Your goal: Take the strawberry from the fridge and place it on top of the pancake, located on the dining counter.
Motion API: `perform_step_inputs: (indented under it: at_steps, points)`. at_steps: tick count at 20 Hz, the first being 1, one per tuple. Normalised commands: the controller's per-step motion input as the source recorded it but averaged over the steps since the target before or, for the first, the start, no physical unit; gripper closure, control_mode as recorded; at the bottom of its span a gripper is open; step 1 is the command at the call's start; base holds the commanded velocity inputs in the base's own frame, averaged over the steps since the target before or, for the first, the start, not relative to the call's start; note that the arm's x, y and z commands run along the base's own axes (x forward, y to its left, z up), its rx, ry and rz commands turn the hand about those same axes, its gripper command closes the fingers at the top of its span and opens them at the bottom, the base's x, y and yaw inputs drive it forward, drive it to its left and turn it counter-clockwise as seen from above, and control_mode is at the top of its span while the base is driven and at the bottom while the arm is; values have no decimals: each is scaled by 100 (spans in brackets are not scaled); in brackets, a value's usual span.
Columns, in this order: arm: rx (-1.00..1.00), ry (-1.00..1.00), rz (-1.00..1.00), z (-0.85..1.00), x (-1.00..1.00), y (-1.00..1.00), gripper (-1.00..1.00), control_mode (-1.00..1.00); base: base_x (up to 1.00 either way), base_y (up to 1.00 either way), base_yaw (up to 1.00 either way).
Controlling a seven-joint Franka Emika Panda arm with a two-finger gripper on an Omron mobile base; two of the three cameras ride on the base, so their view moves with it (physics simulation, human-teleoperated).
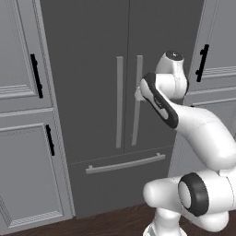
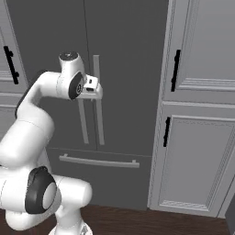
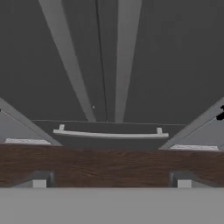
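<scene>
Left base view, fridge (image 1: 92, 92): takes up most of my screen, tall dark-grey double-door unit, both doors closed as far as I can see.
Cabinets (image 1: 23, 115): pale-grey panelled ones on both sides of the fridge, each with short black handles (image 1: 36, 76).
Arm (image 1: 198, 133): my white Panda comes up from the lower right and bends back toward the doors, with the wrist up around the middle of the right-hand door.
Floor (image 1: 115, 223): dark wood strip along the bottom, under the fridge.
Bottom drawer (image 1: 120, 177): closed, with a pale horizontal bar pull (image 1: 125, 163) across it.
Door handles (image 1: 120, 101): two long pale-grey vertical bars side by side at the door seam. In the right base view my hand sits just in front of them, about at their upper part.
Gripper (image 2: 94, 92): hanging just off the handles, pointing down. In the hand view the two finger tips (image 3: 39, 183) sit wide apart near the bottom corners with nothing between them, so it's spread fully and holding nothing.
Strawberry: can't see it from here with the doors closed, so I can't tell where it sits.
</scene>
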Motion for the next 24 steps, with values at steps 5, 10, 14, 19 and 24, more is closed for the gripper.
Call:
perform_step_inputs:
  at_steps: [5, 10, 14, 19, 24]
  points:
    - [0, -24, 0, -20, 85, -10, -100, -100, 0, 0, 0]
    - [1, -11, 0, 0, 73, 0, -100, -100, 0, 0, 0]
    - [1, 0, 0, 0, 86, 0, -100, -100, 0, 0, 0]
    - [1, 0, 0, -1, 71, -3, -100, -100, 0, 0, 0]
    - [0, -4, 0, -9, 61, 0, -100, -100, 0, 0, 0]
